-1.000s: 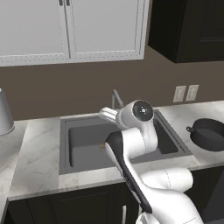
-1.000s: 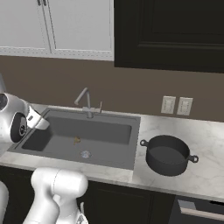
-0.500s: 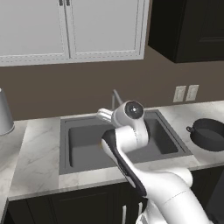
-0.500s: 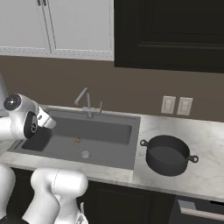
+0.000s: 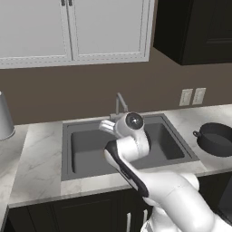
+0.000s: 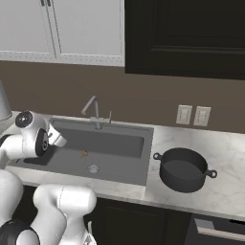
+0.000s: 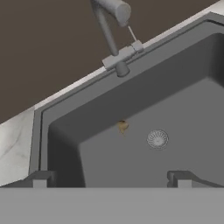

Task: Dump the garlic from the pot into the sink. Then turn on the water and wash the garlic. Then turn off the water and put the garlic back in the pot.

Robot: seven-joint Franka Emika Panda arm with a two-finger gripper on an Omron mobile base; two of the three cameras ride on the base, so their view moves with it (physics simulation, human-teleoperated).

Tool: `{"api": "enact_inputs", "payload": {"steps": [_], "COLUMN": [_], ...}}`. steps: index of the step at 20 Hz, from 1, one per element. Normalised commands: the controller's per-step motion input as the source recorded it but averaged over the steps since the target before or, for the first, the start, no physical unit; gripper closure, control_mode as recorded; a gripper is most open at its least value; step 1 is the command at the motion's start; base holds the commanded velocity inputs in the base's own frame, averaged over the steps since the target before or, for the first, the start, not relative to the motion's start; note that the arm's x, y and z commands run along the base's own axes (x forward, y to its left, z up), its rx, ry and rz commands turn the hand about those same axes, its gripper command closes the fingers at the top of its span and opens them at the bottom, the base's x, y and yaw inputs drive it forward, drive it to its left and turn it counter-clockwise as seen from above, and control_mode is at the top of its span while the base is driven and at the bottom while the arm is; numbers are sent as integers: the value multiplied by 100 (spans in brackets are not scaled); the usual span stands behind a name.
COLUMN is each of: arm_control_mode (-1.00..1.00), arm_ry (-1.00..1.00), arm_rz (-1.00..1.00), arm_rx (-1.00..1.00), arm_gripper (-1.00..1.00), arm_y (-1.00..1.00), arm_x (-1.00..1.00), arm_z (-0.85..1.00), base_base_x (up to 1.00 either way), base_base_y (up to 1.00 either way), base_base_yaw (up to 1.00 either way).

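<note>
My white arm has swung leftward since a second ago to hang over the near left rim of the large dark grey rectangular sink (image 6: 119,165), end effector (image 7: 111,179) fingers spread wide and empty, aimed at the tiny tan garlic lump (image 7: 123,126) lying on the basin floor beside the round silver drain (image 7: 157,139), its long axis too small to judge, with the round black pot (image 6: 183,170) upright on the marble bench (image 6: 225,167) beyond.

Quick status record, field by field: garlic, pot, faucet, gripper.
garlic: on the sink floor, beside the drain, apart from it
pot: upright on the counter right of the sink, nothing seen inside
faucet: no water running
gripper: open, holding nothing, above the sink's near side
</note>
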Motion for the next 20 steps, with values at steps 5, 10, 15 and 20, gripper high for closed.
{"api": "enact_inputs", "payload": {"steps": [5, 10, 15, 20], "arm_control_mode": [-100, -100, -100, -100], "arm_ry": [5, 9, 11, 8], "arm_rz": [0, 0, 0, 0], "arm_rx": [0, 0, 0, -6], "arm_gripper": [-100, -100, -100, -100], "arm_y": [0, 0, 0, 0], "arm_x": [33, 42, 34, 12], "arm_z": [-45, -27, -13, -7], "base_base_x": [0, 0, 0, 0], "base_base_y": [0, 0, 0, 0], "base_base_yaw": [0, 0, 0, 0]}}
